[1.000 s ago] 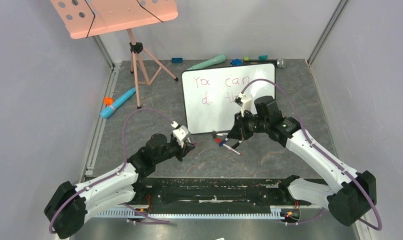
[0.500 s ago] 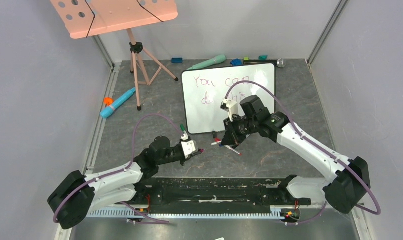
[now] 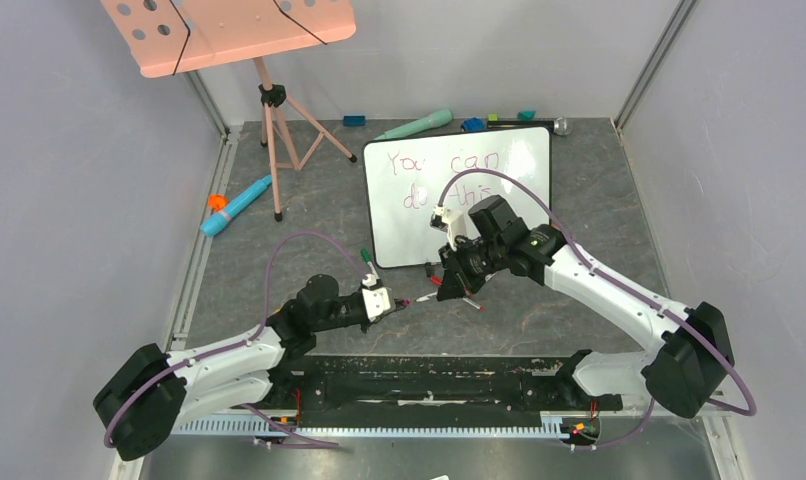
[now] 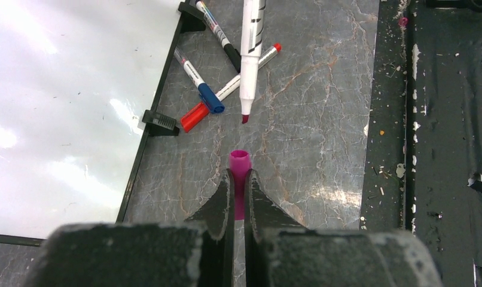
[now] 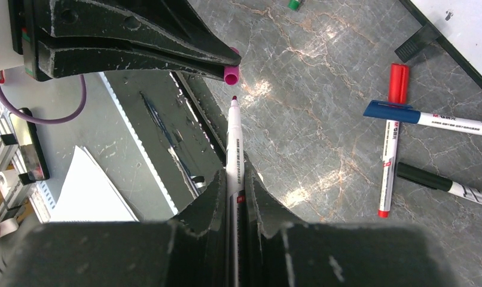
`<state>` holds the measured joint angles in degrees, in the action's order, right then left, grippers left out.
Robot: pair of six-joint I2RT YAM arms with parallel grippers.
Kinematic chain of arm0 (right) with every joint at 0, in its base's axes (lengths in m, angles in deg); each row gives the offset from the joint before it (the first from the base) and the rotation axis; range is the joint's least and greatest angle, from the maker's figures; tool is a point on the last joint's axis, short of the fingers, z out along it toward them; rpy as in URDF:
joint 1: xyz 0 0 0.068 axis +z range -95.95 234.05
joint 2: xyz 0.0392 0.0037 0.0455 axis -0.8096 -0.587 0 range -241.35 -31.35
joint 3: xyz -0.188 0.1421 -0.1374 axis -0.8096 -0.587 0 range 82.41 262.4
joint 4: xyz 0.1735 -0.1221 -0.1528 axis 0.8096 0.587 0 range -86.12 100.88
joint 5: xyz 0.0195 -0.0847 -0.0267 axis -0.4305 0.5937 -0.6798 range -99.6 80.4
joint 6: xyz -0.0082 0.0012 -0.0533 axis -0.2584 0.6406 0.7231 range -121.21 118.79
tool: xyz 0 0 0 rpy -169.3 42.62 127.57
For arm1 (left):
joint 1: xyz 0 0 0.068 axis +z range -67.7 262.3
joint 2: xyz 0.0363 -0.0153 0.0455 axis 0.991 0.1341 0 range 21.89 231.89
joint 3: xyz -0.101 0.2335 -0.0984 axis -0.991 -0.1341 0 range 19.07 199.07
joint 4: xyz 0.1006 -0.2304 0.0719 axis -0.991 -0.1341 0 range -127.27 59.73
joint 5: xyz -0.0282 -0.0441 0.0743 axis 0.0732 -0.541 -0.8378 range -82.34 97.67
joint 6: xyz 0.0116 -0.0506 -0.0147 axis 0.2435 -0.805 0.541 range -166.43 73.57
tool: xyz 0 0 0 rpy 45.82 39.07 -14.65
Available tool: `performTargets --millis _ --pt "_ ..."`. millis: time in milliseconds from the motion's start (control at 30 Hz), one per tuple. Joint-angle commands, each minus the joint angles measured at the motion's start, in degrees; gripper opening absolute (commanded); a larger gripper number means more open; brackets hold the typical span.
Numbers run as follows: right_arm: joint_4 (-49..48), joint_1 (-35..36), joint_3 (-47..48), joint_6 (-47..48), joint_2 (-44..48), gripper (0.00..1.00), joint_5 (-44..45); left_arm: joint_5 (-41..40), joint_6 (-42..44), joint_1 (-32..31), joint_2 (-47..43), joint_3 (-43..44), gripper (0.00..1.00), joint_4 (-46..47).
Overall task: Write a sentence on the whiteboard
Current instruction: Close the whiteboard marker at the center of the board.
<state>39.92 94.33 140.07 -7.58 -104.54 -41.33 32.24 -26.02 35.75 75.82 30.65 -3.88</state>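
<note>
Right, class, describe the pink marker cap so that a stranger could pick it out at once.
Start at the whiteboard standing on the grey table and go to its near edge, where loose markers lie. Just nearer the arms, the left claw pinches a small magenta cap. Unlike those markers, it is a stubby tube with no pen body, gripped rather than lying.

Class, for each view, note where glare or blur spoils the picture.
Left wrist: bright glare patches on the whiteboard, left fingers soft near the lens. Right wrist: bright glints on the tabletop, right fingers blurred. Top external: evenly lit, sentence legible.
</note>
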Motion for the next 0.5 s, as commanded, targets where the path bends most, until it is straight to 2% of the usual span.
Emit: performTargets --millis 0,467 --pt "-2.57 0.5 1.76 -0.2 -0.43 0.0 -1.32 1.52 3.2 -0.48 -0.78 -0.5 0.02 2.69" --pt "-4.57 0.98 2.26 -1.08 -2.16 0.0 -1.32 1.56 3.69 -0.83 -0.59 -0.3 0.02 2.03"
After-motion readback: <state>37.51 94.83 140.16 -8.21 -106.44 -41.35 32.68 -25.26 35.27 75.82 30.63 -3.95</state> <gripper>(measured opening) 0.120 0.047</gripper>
